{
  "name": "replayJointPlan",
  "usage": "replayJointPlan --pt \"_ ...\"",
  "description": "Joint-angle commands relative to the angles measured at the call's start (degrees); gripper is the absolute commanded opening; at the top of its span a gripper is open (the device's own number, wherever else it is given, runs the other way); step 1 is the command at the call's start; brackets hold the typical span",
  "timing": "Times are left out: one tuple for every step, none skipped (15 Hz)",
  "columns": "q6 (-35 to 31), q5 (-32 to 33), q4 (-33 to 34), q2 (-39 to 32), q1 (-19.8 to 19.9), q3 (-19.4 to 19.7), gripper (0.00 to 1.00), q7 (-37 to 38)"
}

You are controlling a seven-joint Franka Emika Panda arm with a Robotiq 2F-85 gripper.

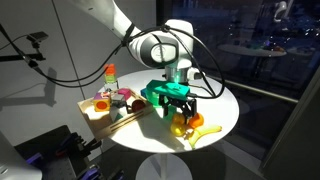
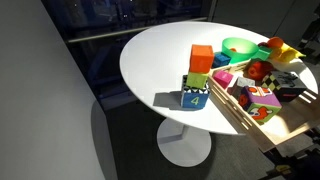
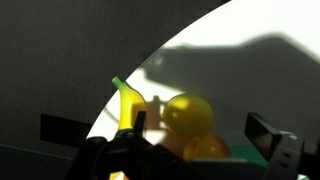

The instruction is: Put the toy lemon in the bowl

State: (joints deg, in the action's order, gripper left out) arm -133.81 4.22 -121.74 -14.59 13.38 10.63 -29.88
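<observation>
— What is the biggest thing below the claw?

— A round white table (image 1: 225, 108). In an exterior view the claw (image 1: 178, 108) hangs low over it, at the end of a white arm (image 1: 150, 45) that reaches in from above and behind.

— What lies off to the claw's side?

— A wooden tray (image 1: 98, 122) full of coloured toys sits apart from the claw, at the table's edge. Between the tray and the claw, just beside the claw, stands the green bowl (image 1: 152, 92). In an exterior view the bowl (image 2: 238, 46) is upright near the table's rim.

— And right under the claw?

— Several toy fruits lie close together. In the wrist view the banana (image 3: 128, 103) is ahead of the claw and nearer one finger, with its green stem pointing away. The lemon (image 3: 190, 113) sits on the table just beside the banana, roughly between the two fingers (image 3: 270, 135). It is outside the bowl. The orange (image 3: 205, 148) touches the lemon on the side nearer the claw.

— Is the claw (image 3: 165, 138) holding anything?

— No. Its fingers stand wide apart at either edge of the wrist view, so the claw is spread and grips nothing. Neither finger touches the lemon. In an exterior view the banana (image 1: 205, 131) pokes out past the claw towards the table's edge.
</observation>
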Motion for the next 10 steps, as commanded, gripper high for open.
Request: replayJointPlan --pt "-1.7 -1.0 1.7 -2.1 1.7 -1.7 1.0 -3.4" --pt "-2.4 -1.0 1.6 -2.5 1.9 -1.9 1.0 -3.7" --pt "-3.1 -1.0 1.6 -2.9 1.9 -2.2 1.0 -4.1" --pt "-3.6 -1.0 1.7 -3.3 1.9 -2.5 1.0 -4.4" --pt "-4.0 -0.9 1.7 -3.6 2.0 -2.7 1.0 -4.5" --pt "-4.3 -0.8 1.9 -4.0 2.0 -2.9 1.0 -4.5" --pt "-4.6 -0.7 2.0 -4.4 2.0 -3.0 1.0 -4.4" --pt "-4.8 -0.6 2.1 -4.7 2.0 -3.1 1.0 -4.4" --pt "-5.0 -0.4 2.3 -5.1 2.1 -3.2 1.0 -4.2" --pt "-5.1 -0.2 2.4 -5.4 2.1 -3.2 1.0 -4.1"
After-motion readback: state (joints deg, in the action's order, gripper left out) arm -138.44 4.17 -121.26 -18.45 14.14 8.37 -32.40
